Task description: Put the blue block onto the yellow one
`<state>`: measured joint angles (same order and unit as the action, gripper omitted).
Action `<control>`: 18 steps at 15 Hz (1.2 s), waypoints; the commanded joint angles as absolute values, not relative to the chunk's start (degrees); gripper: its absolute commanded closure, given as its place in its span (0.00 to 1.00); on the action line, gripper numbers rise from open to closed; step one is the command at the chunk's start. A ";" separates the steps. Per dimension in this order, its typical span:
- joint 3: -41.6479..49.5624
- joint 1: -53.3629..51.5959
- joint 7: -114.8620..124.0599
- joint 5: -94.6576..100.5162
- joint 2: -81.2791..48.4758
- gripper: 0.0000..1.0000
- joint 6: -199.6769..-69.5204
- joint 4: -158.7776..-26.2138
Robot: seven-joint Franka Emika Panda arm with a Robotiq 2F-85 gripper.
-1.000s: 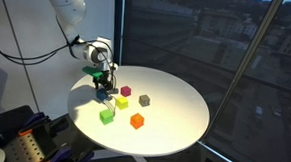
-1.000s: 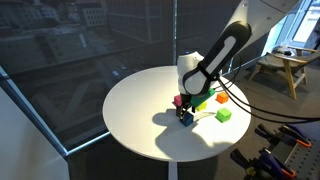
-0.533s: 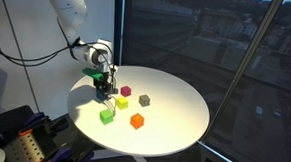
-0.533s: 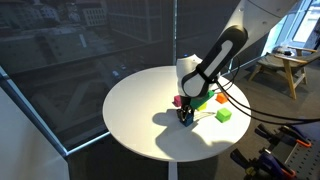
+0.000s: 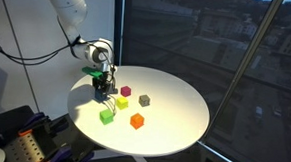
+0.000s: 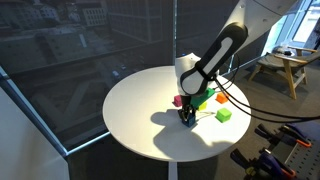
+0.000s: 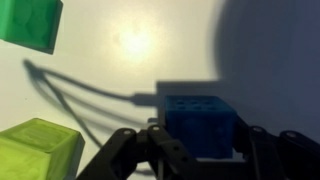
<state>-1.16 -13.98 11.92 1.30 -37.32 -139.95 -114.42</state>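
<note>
The blue block (image 7: 200, 122) sits between my fingers in the wrist view, both pads pressed against its sides. My gripper (image 7: 201, 145) is shut on it. In both exterior views the gripper (image 5: 103, 88) (image 6: 186, 116) reaches straight down to the table, and the blue block (image 6: 186, 120) shows as a dark spot at its tip, seemingly resting on the surface. The yellow one (image 5: 122, 103) stands a short way from the gripper toward the table's middle, with nothing on top of it.
On the round white table (image 5: 178, 128) stand a magenta cube (image 5: 126, 91), a grey cube (image 5: 144, 100), a lime-green cube (image 5: 107, 115) and an orange cube (image 5: 136, 121). Two greenish cubes (image 7: 30, 22) (image 7: 38, 150) lie close beside the gripper. Windows line one side of the table.
The jaws have shut onto the blue block, which stood between open fingers a second ago. The arm has barely moved.
</note>
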 commanded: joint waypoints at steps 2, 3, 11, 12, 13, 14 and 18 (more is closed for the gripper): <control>-2.26 -12.12 10.97 0.92 -33.85 0.68 -134.23 -114.21; -2.18 -11.95 11.14 0.94 -33.04 0.68 -133.95 -114.47; -1.67 -10.39 12.79 0.42 -27.54 0.68 -134.42 -116.50; -1.60 -10.08 12.97 0.23 -27.02 0.68 -134.50 -116.76; -1.46 -9.80 13.31 0.07 -26.43 0.68 -134.48 -117.06; -1.38 -9.50 13.49 -0.06 -25.96 0.68 -134.74 -117.45; -0.71 -8.56 14.98 -0.31 -24.04 0.68 -135.30 -118.86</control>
<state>-0.96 -9.21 13.16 0.46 -27.17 -135.24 -116.37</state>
